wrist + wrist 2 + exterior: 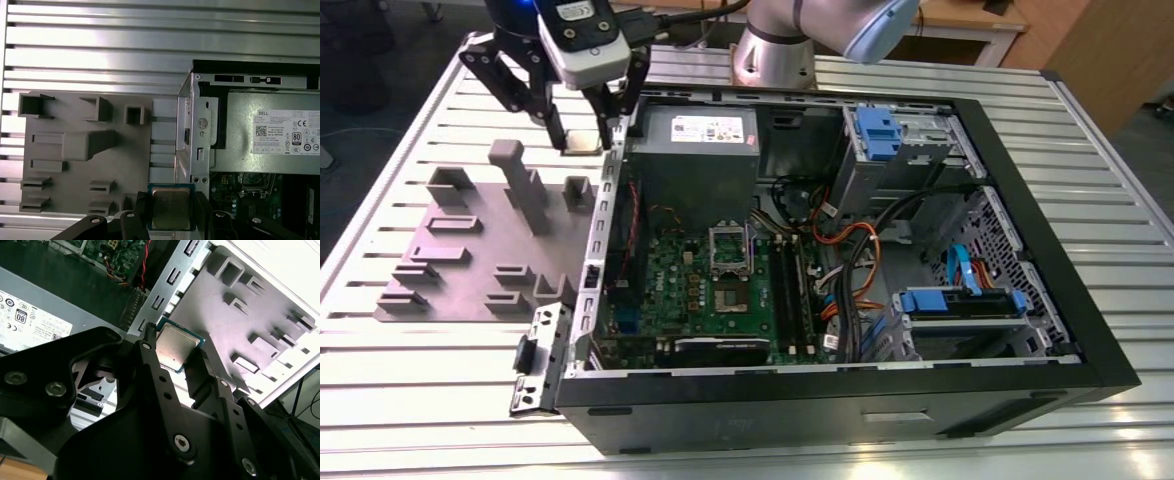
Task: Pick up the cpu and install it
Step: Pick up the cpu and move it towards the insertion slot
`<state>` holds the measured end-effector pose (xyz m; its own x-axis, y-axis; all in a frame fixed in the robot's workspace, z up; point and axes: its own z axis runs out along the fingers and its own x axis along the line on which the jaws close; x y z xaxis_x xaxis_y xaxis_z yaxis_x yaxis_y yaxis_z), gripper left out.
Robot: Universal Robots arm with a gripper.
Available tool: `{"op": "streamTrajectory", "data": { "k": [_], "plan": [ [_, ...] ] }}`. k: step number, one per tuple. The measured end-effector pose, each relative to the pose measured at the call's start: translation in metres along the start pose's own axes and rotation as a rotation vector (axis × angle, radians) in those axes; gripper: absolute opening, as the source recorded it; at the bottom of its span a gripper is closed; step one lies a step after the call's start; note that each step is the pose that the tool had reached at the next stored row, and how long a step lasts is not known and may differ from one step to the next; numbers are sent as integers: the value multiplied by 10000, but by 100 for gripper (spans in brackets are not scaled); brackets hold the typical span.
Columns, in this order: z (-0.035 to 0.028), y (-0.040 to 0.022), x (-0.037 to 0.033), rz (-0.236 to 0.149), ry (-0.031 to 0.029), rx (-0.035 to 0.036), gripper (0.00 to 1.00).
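- An open computer case [1067, 300] lies on the slatted metal surface [440, 380]. A gray fixture plate [467, 250] with raised blocks sits just beside it, toward the exterior view's left.
- The case's side wall [603, 230] stands between the plate and the motherboard [707, 300]. A gray power supply box [694, 150] with a white label fills the case corner nearest the gripper.
- The gripper [583, 132] hangs over the far end of the plate, close to the case wall. Its fingers [141, 212] are drawn narrow, clamping the cpu [171, 207] by two opposite edges.
- The fingers cover the cpu's two gripped edges in both wrist views. In the exterior view the cpu is a small pale patch between the fingertips, and it is unclear whether it touches the plate beneath.
- The cpu sits flat, with its silver metal top facing the wrist cameras. It is square, so no long axis shows. In the first wrist view its edges run parallel to the case wall.
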<state>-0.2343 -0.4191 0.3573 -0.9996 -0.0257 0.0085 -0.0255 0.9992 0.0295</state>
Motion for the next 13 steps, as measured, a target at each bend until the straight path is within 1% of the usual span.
{"op": "streamTrajectory", "data": {
  "k": [3,13],
  "plan": [
    [0,-13,-21,23,-1,0,47],
    [-2,-21,-156,37,0,0,47]
  ]
}}
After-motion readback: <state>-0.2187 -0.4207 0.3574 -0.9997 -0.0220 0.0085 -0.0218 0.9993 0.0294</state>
